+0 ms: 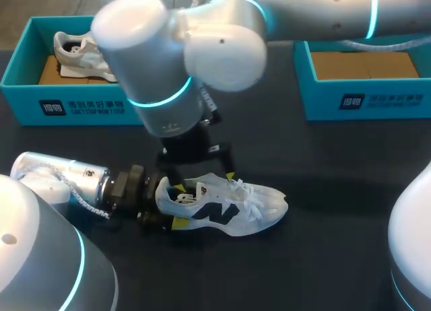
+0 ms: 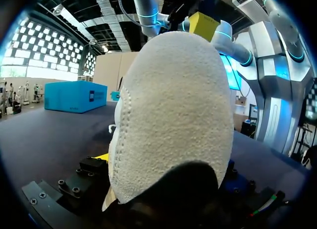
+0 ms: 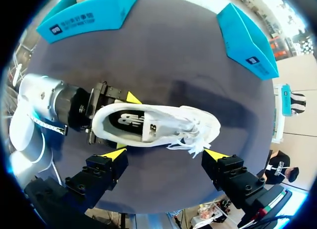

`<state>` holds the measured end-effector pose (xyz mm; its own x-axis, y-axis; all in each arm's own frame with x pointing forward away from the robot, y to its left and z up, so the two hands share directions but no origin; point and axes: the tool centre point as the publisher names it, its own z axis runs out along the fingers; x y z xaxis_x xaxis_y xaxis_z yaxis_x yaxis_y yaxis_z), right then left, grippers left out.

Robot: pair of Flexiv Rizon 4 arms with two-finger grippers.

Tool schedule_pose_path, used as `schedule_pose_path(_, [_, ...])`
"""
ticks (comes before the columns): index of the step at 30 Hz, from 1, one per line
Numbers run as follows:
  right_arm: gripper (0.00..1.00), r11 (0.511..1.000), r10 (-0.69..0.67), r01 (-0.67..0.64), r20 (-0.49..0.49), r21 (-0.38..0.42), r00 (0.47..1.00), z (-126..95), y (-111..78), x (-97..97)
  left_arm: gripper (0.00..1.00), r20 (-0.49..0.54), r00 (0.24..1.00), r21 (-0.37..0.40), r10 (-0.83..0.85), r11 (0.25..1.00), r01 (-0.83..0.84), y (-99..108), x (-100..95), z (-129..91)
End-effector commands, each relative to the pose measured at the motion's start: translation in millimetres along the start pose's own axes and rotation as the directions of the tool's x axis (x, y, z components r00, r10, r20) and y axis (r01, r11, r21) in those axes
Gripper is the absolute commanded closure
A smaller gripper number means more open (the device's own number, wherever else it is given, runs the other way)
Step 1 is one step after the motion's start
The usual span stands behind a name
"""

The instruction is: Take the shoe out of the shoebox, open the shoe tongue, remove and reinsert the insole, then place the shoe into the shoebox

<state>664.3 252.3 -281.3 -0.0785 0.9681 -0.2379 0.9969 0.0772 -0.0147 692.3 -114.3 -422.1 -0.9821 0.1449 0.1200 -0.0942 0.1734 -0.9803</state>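
- Two teal boxes sat at the back of the dark table [image 1: 337, 257]. The L shoebox [image 1: 20, 102] held a 2nd shoe [image 1: 81, 55].
- L gripper [image 1: 176, 206] was clamped on the heel of the white shoe [image 1: 229, 206], which lay on its sole on the table, out of both boxes.
- R gripper [image 1: 201, 176] hung over the shoe mouth, fingers wide apart, holding nothing.
- Step, prob.: tongue/insole stage. Next, R would need to drop in and pinch the tongue w/o snagging laces.
- R shoebox [image 1: 404, 99] showed only its cardboard floor.
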Motion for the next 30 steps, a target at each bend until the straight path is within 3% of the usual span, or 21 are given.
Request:
schedule_pose_path(1, [0.0,0.911,0.404,-0.404,0.379,-0.082,0.833,7,-3.1,20.3,1.0,0.003,1.0,0.0,0.0,1.0,0.0,2,-1.7,1])
schedule_pose_path(7, [0.0,0.888,0.442,-0.451,0.439,-0.09,0.782,13,-1.9,23.0,1.0,0.003,1.0,0.0,0.0,1.0,0.0,2,-1.7,1])
schedule_pose_path(20, [0.0,0.827,0.535,-0.55,0.466,-0.118,0.704,26,3.5,15.5,1.0,0.003,1.0,0.0,0.0,1.0,0.0,2,-1.7,1])
schedule_pose_path(30, [0.0,0.807,0.572,-0.575,0.43,-0.137,0.699,32,12.5,9.4,1.0,0.003,1.0,0.0,0.0,1.0,0.0,2,-1.7,1])
